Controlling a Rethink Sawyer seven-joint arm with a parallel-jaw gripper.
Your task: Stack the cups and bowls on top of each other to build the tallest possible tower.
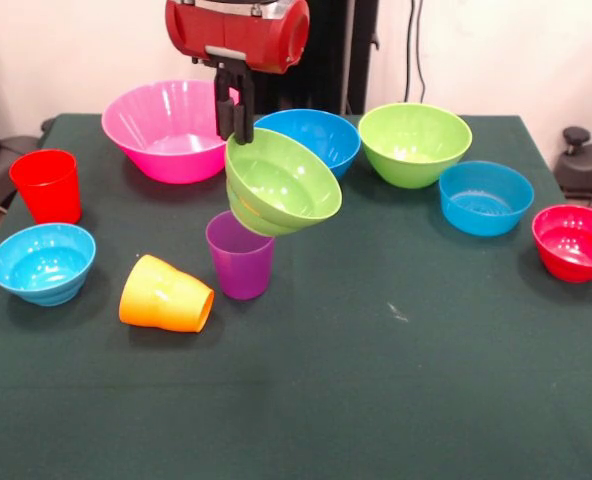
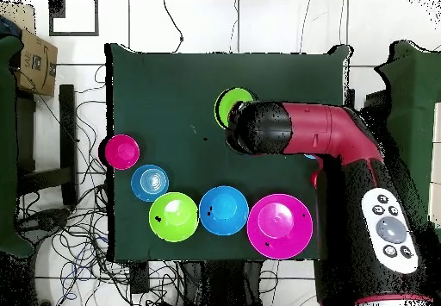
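The gripper (image 1: 234,118) is clenched on the rim of a small lime green bowl (image 1: 281,182), holding it tilted in the air with its opening turned up and toward the camera; the bowl's underside hangs just above the purple cup (image 1: 241,256), and whether the two touch cannot be told. The purple cup stands upright on the green table (image 1: 396,380) and looks empty. Just beside it the orange cup (image 1: 165,294) lies on its side, mouth facing away from the purple cup. The red cup (image 1: 47,185) stands upright near the table's edge, with the light blue bowl (image 1: 43,262) just in front of it.

Along the far side sit the big pink bowl (image 1: 166,128), a mid-sized blue bowl (image 1: 314,138) partly behind the held one, and a mid-sized lime green bowl (image 1: 414,143). A small blue bowl (image 1: 485,197) and a small red bowl (image 1: 575,242) stand farther along (each apart from its neighbours). Every bowl on the table is upright and holds nothing.

From overhead the red and black arm (image 2: 332,147) covers much of the table; the held bowl (image 2: 232,107) shows past its end, with the pink bowl (image 2: 278,225), blue bowl (image 2: 224,210) and lime green bowl (image 2: 173,216) in a row.
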